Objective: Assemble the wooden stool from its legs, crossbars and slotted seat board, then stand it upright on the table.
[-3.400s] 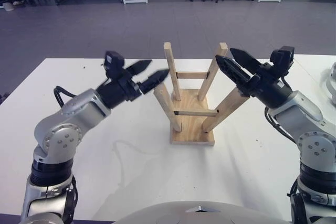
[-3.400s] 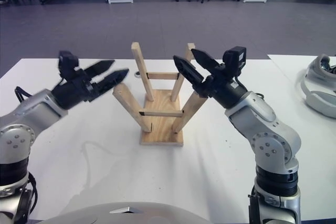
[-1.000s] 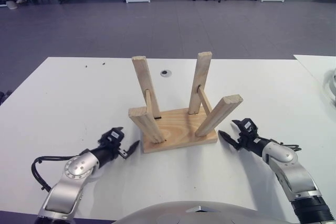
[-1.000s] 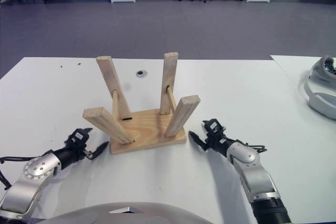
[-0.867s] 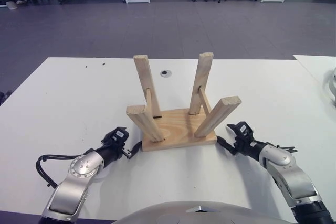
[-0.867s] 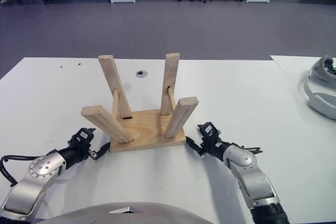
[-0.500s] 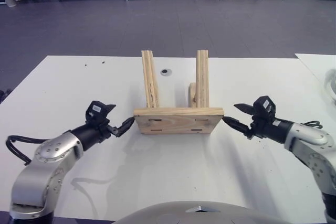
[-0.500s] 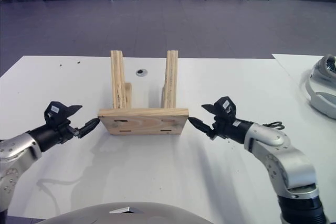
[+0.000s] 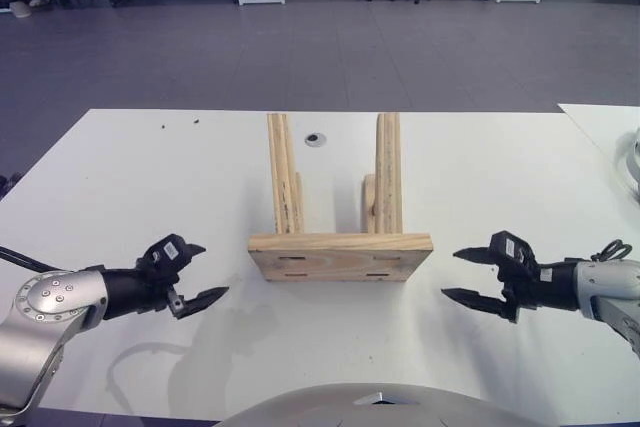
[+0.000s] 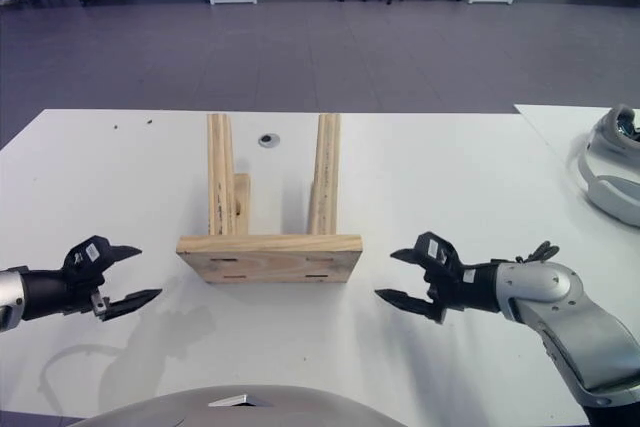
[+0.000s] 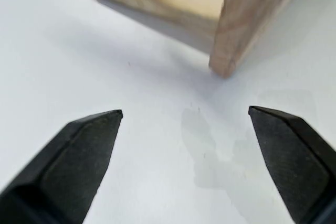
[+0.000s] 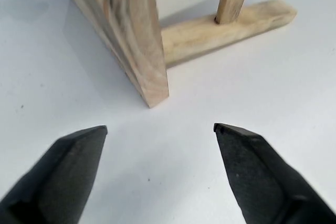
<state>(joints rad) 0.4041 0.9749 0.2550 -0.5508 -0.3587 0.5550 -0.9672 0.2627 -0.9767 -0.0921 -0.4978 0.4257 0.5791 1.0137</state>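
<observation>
At table [image 9: 120, 177] centre, stool [image 9: 386, 187] lies sideways, rigid and probably light; left gripper [image 9: 211, 269] and right gripper [image 9: 452, 274], jaws spread, should pinch seat board [image 9: 340, 256] ends.

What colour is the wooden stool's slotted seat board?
Pale natural wood; the seat board shows best in the left eye view.

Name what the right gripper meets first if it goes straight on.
Probably the stool's seat board, its end edge straight ahead of the open right gripper; bare table lies between.
</observation>
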